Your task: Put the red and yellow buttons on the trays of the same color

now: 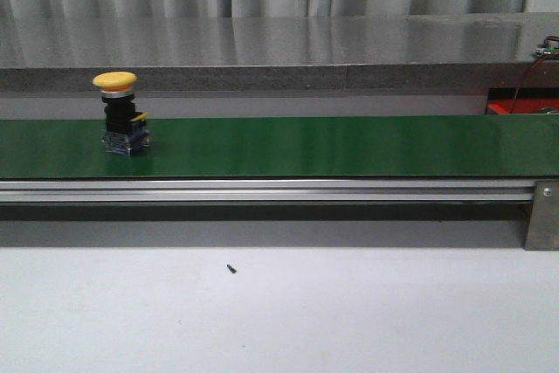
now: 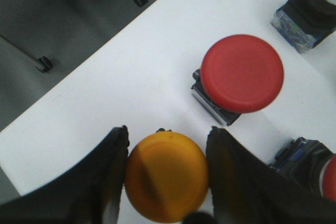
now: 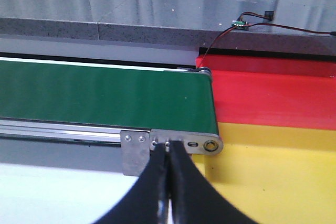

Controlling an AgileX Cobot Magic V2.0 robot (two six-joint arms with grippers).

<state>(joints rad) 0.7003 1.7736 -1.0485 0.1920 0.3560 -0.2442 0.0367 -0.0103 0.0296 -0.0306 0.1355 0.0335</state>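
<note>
The left gripper [image 2: 167, 174] has its two dark fingers [image 2: 107, 182] set on either side of a yellow mushroom-head push button [image 2: 167, 182] — the cap fills the gap between them and the claw is closing on it, but is not grasping it yet. The button sits on a white table [image 2: 131, 77]. Just beyond the fingertips stands a red mushroom-head push button [image 2: 241, 74], upright on its clear contact block, apart from the one between the fingers. Farther off to one side, another button with a black body and clear block [image 2: 304, 19] is cut by the frame edge, and a further block with a red cap [image 2: 310, 166] lies beside the fingers at the frame edge.

The right gripper [image 3: 168, 182] is clenched, its fingers pressed together with nothing between them. Directly past its tips is the metal end bracket of the conveyor [image 3: 142, 148], with the green belt [image 3: 105, 95] running away from it. Beside the belt's end lies the yellow tray [image 3: 283, 182], and behind that the red tray [image 3: 273, 95].

In the front view, a yellow-capped push button [image 1: 120, 115] stands upright on the green belt toward the robot's left — neither gripper appears there.
</note>
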